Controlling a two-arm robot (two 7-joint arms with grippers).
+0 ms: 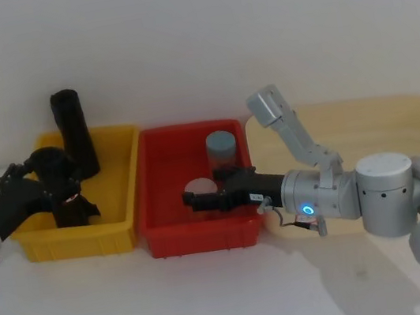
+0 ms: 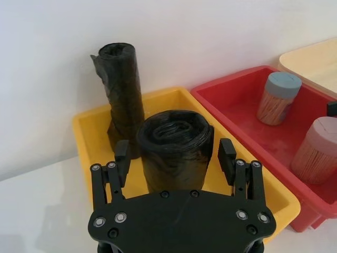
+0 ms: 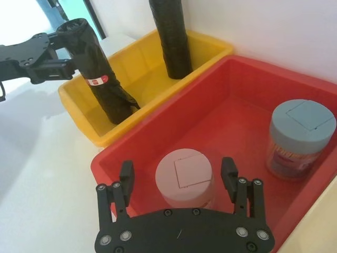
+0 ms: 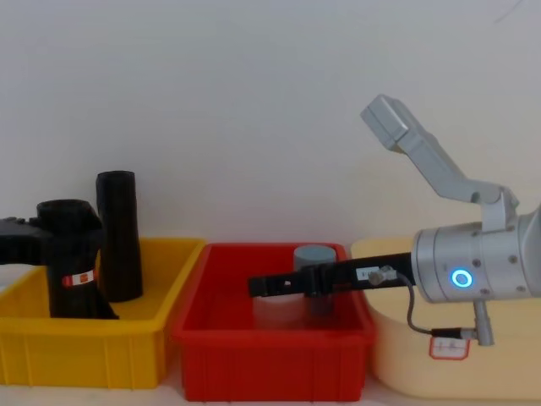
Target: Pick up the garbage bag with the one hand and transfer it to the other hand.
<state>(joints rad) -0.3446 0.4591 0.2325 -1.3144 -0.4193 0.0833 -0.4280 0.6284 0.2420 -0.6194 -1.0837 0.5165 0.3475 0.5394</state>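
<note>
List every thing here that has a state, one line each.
Garbage bag: upright in the yellow bin, base on its floor.
Left gripper: open, straddling the garbage bag's top.
Plain roll: upright in the same bin.
Right gripper: open, over the pink-lidded jar in the red bin.
Pink-lidded jar: upright, lid on.
Blue-lidded jar: upright, lid on.

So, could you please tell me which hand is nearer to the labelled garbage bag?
Left. The left hand is open around the garbage bag in the yellow bin; the right hand hangs open over the red bin, well apart from the bag.
</note>
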